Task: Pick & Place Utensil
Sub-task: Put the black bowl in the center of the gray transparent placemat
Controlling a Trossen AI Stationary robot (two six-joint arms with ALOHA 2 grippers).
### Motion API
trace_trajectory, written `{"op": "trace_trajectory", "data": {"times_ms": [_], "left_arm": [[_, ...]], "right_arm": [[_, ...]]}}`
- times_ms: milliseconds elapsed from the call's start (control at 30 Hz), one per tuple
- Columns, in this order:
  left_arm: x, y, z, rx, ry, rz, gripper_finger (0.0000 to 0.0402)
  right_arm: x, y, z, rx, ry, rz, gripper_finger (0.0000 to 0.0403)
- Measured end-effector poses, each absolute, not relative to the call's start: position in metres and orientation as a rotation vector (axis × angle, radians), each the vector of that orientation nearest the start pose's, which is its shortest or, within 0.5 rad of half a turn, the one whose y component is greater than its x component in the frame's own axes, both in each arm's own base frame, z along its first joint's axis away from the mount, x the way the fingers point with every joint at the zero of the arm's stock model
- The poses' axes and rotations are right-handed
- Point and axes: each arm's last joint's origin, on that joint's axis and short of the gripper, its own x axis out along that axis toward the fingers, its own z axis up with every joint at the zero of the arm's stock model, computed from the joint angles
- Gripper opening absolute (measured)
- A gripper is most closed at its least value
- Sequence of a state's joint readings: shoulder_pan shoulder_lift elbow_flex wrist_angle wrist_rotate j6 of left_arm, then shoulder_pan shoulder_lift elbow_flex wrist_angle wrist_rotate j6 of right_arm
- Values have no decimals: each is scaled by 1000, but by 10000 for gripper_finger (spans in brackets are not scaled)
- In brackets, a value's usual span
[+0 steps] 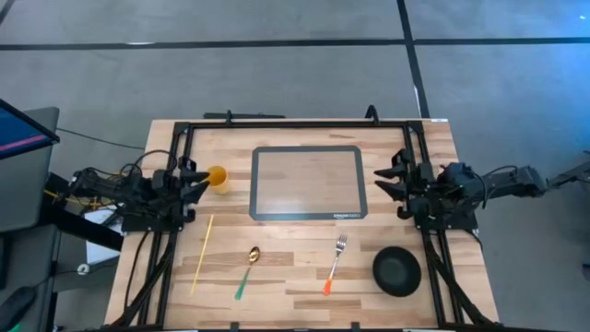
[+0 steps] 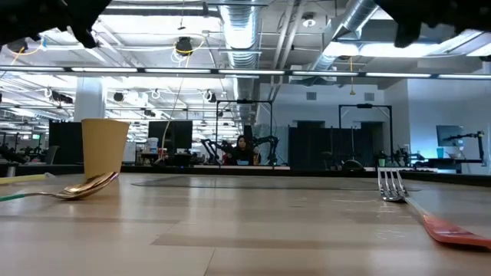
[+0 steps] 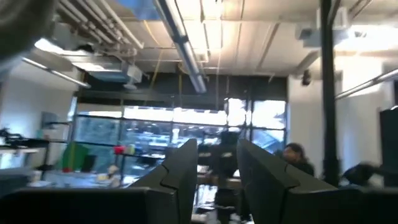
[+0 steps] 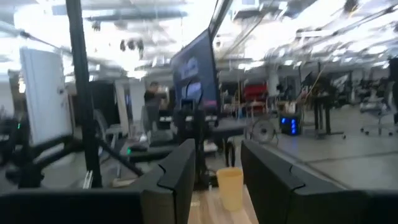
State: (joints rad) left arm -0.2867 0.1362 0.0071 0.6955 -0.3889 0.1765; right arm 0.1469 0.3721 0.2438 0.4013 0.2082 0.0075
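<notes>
Well apart from the right pincer [image 1: 387, 183], fingers spread, the fork [image 1: 335, 261] lies flat beside the black bowl [image 1: 396, 270]; its thin handle risks slipping. Left pincer [image 1: 198, 180] moves, spread.

1. Showing one small white mark of print, lying at the bottom edge of the grey mat [image 1: 309, 183], centre of the high view; too small for reading.
2. Showing no other readable text, label or number anywhere.
</notes>
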Motion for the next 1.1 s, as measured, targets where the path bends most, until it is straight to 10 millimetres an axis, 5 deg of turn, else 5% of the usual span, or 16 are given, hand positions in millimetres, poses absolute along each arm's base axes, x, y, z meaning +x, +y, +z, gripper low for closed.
{"op": "trace_trajectory", "data": {"times_ms": [300,433,733,1100], "left_arm": [[126,-25,251,38,-355,162,115],[155,-33,251,33,-213,144,115],[200,-48,222,27,22,101,115],[202,-48,231,13,-13,102,115]], "right_arm": [[150,22,307,62,102,-39,123],[156,23,313,34,304,-61,123],[160,37,285,336,733,-45,122],[160,82,250,381,1092,-21,122]]}}
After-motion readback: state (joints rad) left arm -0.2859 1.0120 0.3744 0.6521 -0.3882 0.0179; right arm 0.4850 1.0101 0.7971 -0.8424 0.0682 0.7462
